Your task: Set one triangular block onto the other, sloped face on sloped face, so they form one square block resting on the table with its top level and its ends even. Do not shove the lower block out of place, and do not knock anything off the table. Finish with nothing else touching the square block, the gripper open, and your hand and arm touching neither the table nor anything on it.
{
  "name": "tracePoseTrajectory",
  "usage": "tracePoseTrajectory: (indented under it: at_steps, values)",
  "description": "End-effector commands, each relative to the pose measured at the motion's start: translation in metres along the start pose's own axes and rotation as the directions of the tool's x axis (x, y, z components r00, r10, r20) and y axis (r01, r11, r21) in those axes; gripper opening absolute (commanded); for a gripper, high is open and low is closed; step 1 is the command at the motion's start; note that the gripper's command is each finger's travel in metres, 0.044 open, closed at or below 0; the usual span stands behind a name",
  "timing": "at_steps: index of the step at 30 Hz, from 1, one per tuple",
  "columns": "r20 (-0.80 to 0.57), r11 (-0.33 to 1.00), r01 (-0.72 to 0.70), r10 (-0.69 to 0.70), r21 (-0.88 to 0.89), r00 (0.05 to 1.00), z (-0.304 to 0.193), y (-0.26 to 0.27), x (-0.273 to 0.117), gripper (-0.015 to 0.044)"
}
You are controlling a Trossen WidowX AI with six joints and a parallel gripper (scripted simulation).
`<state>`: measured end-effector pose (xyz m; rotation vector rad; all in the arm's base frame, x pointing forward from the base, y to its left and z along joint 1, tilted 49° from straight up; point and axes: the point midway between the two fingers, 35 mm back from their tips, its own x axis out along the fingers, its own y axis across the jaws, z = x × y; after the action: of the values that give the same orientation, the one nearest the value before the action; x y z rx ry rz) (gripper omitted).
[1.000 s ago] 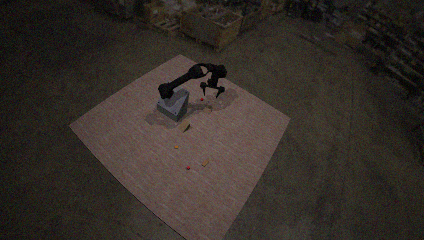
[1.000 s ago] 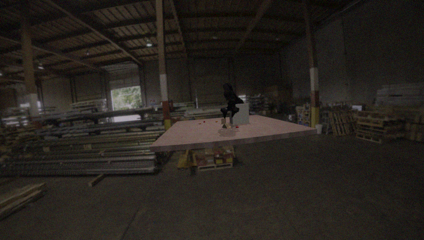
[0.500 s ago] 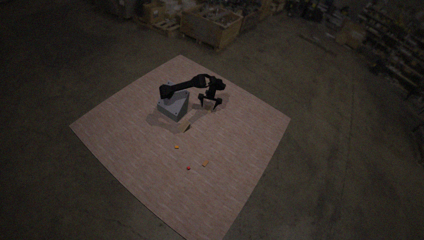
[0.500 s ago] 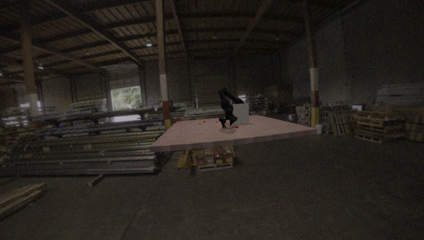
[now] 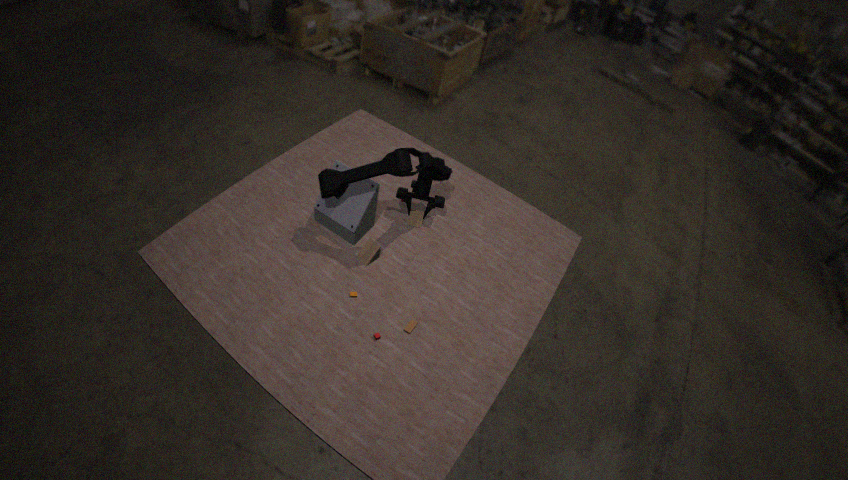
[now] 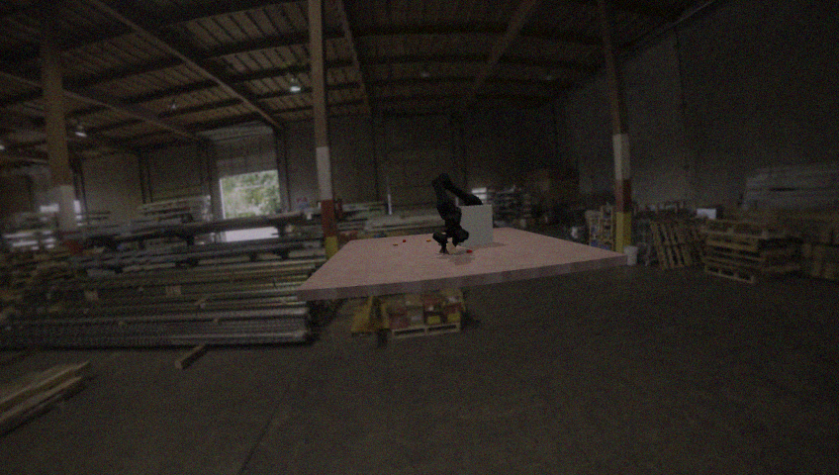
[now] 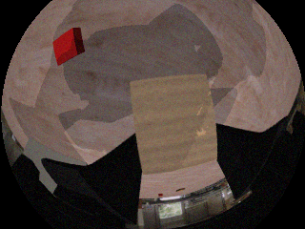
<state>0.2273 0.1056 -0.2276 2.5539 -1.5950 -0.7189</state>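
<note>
One wooden triangular block (image 5: 415, 220) (image 6: 452, 249) (image 7: 169, 119) is between my fingers, low at the table, in front of the arm. My gripper (image 5: 418, 215) (image 7: 172, 131) is shut on it, with a dark finger against each side in the wrist view. Its lower edge and any gap to the table are hard to make out. The other wooden triangular block (image 5: 368, 252) lies on the table (image 5: 476, 267) (image 6: 376, 270) near the front corner of the grey base, apart from the gripper. I cannot make it out in the exterior view.
The grey base (image 5: 351, 208) (image 6: 479, 225) stands beside both blocks. A red block (image 6: 469, 250) (image 7: 68, 47) lies close to the gripper. Farther off are a small orange block (image 5: 353, 294), a tan-orange block (image 5: 410, 326) and a small red block (image 5: 376, 336).
</note>
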Motion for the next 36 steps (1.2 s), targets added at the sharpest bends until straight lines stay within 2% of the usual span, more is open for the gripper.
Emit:
tracePoseTrajectory:
  at_steps: [1, 2, 10, 28, 36]
  values:
    - [0.001, 1.000, -0.001, 0.001, 0.001, 1.000, 0.000, 0.000, 0.000, 0.0223]
    - [0.001, 1.000, -0.001, 0.001, 0.001, 1.000, 0.000, 0.000, 0.000, 0.0216]
    - [0.003, 1.000, 0.001, -0.001, 0.000, 1.000, -0.005, -0.002, -0.014, 0.0006]
    - [0.005, 1.000, 0.001, -0.001, -0.001, 1.000, -0.036, 0.000, -0.091, 0.0000]
    - [0.005, 1.000, 0.000, 0.000, -0.003, 1.000, -0.036, 0.000, -0.090, 0.0000]
